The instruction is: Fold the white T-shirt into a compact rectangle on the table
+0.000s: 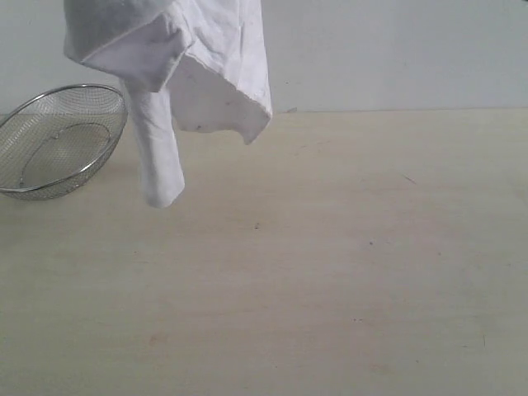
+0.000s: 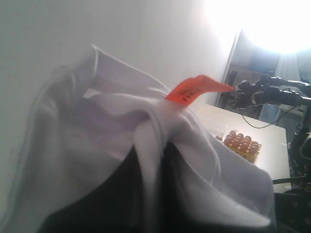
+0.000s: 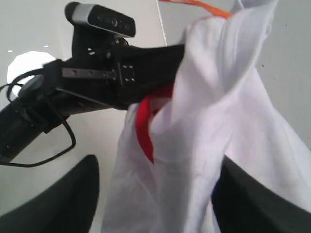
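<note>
1. The left hand (image 2: pixel 150 208) is closed on a bunched fold of the white T-shirt (image 1: pixel 206 49). Cloth covers its fingers, so only dark shapes show under it.
2. The right hand (image 3: pixel 155 194) is about half open and closing, and shirt cloth hangs between its two dark fingers (image 3: pixel 73 199). Whether either finger touches the cloth is unclear.
3. An orange tag (image 2: pixel 194 90) sticks out above the grip, and a red strip of lettering (image 3: pixel 144 131) peeks from a fold.
4. The shirt hangs above the counter (image 1: pixel 330 272) near its far left corner. Its top is cut off in the exterior view, which shows neither hand.
5. A wire-mesh basket (image 1: pixel 58 140), partly cropped, sits at the left edge beside the dangling sleeve.
</note>
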Controlling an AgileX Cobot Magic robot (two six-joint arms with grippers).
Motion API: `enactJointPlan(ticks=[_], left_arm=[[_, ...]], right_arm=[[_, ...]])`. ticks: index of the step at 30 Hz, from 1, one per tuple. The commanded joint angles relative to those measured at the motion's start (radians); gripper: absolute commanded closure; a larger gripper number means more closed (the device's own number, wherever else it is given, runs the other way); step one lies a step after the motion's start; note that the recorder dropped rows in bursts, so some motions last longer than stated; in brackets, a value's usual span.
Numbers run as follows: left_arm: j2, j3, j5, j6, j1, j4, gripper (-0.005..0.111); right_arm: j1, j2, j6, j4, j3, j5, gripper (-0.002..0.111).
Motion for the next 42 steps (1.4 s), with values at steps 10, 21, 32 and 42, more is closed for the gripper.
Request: enactJointPlan(ticks=[10,21,32,42], left_arm=[[-0.058,-0.011,0.044,0.003,-0.003,0.116,0.102],[-0.062,-0.011,0.07,-0.018,-0.003,0.233,0.102],[0.007,-0.011,0.076,-0.015,-0.003,0.335,0.102],[0.058,-0.004,0.082,0.012,-0.003,0.372,0.102]], right_arm=[[0.001,-0.068,-0.105,-0.061,-0.008,0.166,0.108],[0.001,-0.084,-0.044,-0.234,-0.055,0.355,0.108],[-0.001,-0.049,-0.146,-0.209,-0.046,0.678,0.108],[-0.001,0.078,-0.345,-0.056,0.005,0.815,0.108]])
